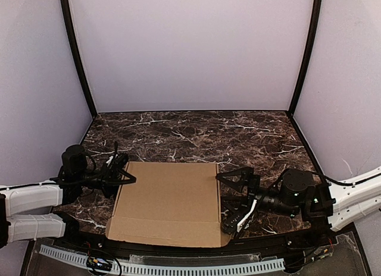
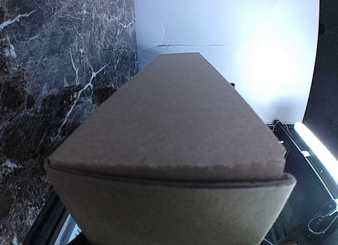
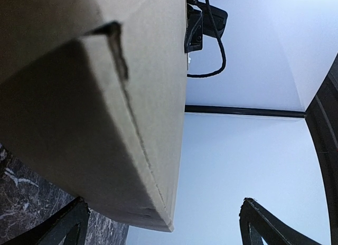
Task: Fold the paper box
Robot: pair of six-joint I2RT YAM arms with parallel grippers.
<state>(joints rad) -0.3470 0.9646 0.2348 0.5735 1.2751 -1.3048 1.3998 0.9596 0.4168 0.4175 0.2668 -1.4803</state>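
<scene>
The paper box (image 1: pixel 169 198) is a shallow, closed brown cardboard box held up off the marble table (image 1: pixel 238 133) by my left gripper, near the front edge. My left gripper (image 1: pixel 121 170) is at the box's left side near its far corner. In the left wrist view the box (image 2: pixel 174 134) fills the middle and bottom of the frame and hides the fingers. My right gripper (image 1: pixel 227 200) is open at the box's right side. In the right wrist view (image 3: pixel 163 200) its two black fingertips (image 3: pixel 74 224) stand wide apart, with a box corner (image 3: pixel 105 123) between them.
White walls with black corner posts (image 1: pixel 77 62) enclose the table on three sides. A white slotted cable track (image 1: pixel 196 269) runs along the near edge. The left arm's head and cable (image 3: pixel 203 23) show beyond the box in the right wrist view.
</scene>
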